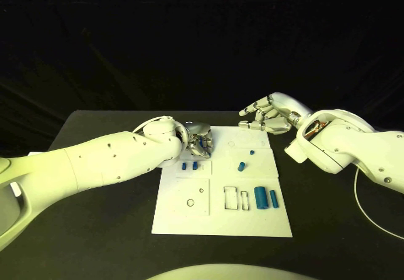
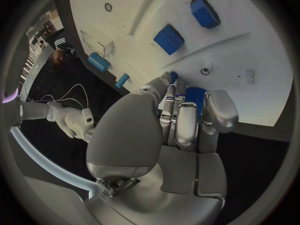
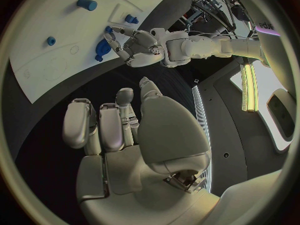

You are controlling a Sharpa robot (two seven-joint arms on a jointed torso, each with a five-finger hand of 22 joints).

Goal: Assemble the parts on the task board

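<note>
The white task board [image 1: 223, 221] lies mid-table. My left hand [image 1: 199, 142] hovers low over its far left corner, fingers curled around a blue part [image 2: 195, 94] that sits against the board [image 2: 250, 45]; the right wrist view shows the same part [image 3: 100, 50] under that hand [image 3: 140, 45]. My right hand [image 1: 265, 116] floats beyond the board's far edge, fingers loosely bent and apart, holding nothing. Two small blue parts [image 1: 190, 166] lie left of centre. Another [image 1: 241, 167] and a tiny one [image 1: 251, 153] lie right of them. Two blue cylinders [image 1: 266, 198] lie near the right edge.
Black outlined slots [image 1: 230, 198] and a small ring hole [image 1: 190, 203] mark the board's near half. Black table [image 1: 101, 233] surrounds the board on all sides. A thin white cable [image 1: 362, 198] trails off my right arm at the right.
</note>
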